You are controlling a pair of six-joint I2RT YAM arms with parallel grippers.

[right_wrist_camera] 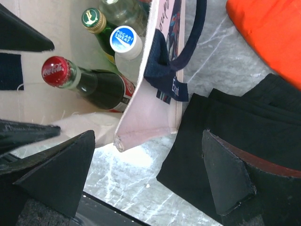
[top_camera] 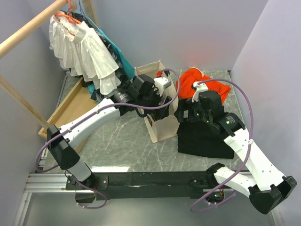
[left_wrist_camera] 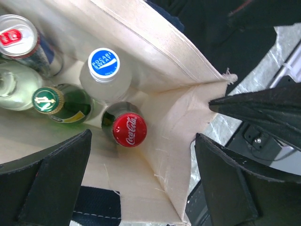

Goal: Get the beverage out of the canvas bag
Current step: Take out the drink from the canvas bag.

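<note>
The beige canvas bag [top_camera: 163,128] stands upright mid-table with its mouth open. Inside it [left_wrist_camera: 178,113] stand several beverages: a red-capped Coca-Cola bottle [left_wrist_camera: 129,129], a blue-capped Pocari Sweat bottle [left_wrist_camera: 104,63], a green bottle [left_wrist_camera: 47,100], a clear bottle [left_wrist_camera: 8,84] and a can [left_wrist_camera: 16,33]. My left gripper [left_wrist_camera: 141,188] hovers over the bag's corner, open, one finger inside the bag and one outside, holding nothing. My right gripper [right_wrist_camera: 141,183] is open beside the bag's corner [right_wrist_camera: 150,108], above the table. The cola bottle [right_wrist_camera: 59,70] leans toward that corner.
A black folded cloth [top_camera: 202,136] lies right of the bag under my right arm. An orange cloth bundle [top_camera: 202,82] sits behind it. White and teal garments [top_camera: 84,52] hang from a wooden rail at the back left, over a wooden board [top_camera: 70,106].
</note>
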